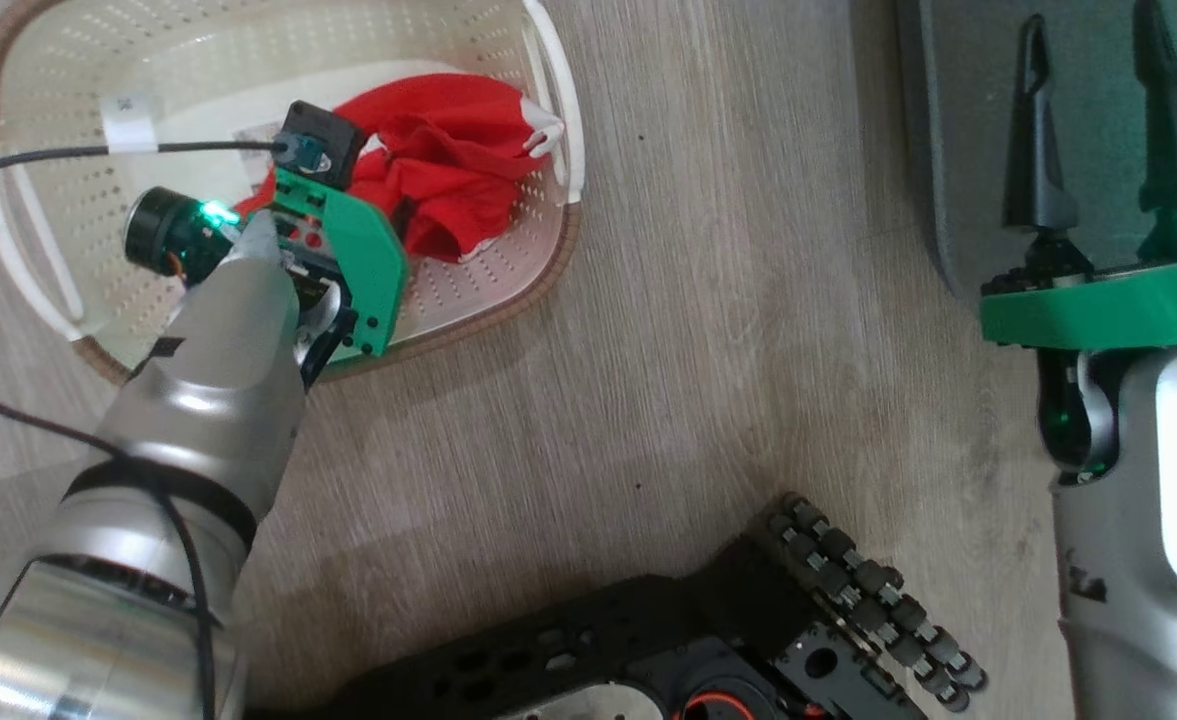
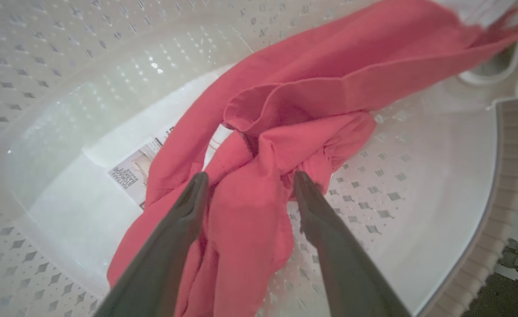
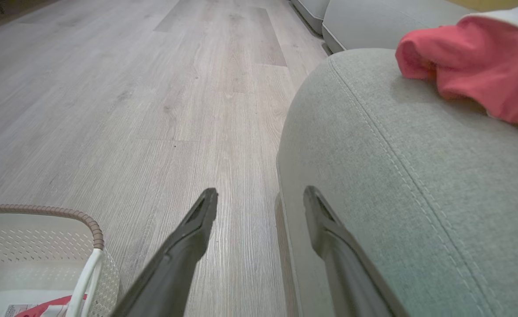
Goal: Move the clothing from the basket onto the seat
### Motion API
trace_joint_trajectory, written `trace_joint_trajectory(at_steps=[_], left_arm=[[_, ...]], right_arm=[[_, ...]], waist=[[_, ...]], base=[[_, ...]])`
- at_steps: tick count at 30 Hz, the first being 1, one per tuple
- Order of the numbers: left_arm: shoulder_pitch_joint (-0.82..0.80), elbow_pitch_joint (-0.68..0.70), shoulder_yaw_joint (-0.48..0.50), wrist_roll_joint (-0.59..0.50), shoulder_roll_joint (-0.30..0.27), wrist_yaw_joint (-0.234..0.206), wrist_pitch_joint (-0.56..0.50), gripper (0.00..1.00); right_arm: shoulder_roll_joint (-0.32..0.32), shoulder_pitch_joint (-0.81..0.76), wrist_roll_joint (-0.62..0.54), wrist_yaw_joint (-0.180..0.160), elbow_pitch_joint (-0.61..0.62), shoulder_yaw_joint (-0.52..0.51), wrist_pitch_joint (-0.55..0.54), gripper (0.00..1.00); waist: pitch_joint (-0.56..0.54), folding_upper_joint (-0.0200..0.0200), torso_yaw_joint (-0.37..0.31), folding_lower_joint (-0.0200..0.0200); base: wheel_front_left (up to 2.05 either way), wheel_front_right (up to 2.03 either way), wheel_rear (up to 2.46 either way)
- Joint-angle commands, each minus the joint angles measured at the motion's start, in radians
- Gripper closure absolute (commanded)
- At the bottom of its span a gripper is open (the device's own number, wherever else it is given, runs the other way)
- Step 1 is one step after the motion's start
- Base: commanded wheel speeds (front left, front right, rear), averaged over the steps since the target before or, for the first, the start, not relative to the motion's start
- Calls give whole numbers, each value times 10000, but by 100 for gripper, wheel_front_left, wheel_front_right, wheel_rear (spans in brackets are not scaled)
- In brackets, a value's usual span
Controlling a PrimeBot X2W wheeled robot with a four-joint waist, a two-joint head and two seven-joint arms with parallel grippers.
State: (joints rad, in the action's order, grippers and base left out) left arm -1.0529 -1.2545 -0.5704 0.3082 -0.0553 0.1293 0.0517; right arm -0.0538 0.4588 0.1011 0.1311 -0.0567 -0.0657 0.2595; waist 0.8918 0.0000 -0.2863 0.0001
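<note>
Pale wood-plank floor ran across the room. The basket sat on it, with the grey seat near its right side across a strip of bare planks. Your left gripper was down inside the basket, fingers spread wide either side of a bunch of the clothing, not clamped. The fabric trailed over the floor sticker up to a white handle. Your right gripper hung open and empty over the seat's edge. A red garment lay on the seat top.
</note>
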Motion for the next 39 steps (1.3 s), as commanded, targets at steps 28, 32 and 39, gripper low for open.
trace_joint_trajectory(at_steps=[28,32,39], left_arm=[[-581,-253,-604,265,-107,-65,1218,100],[-267,-118,-488,517,-37,-69,1761,100],[631,745,-8,1210,31,-85,2086,100]], right_arm=[[35,-716,586,-4,516,-318,23,0],[35,-682,369,-4,312,-344,23,0],[-324,-935,75,-4,-58,-339,23,0]], waist=[[570,0,-37,-1],[-202,0,369,-1],[-1919,0,1188,-1]], base=[[0,0,0],[0,0,0],[0,0,0]])
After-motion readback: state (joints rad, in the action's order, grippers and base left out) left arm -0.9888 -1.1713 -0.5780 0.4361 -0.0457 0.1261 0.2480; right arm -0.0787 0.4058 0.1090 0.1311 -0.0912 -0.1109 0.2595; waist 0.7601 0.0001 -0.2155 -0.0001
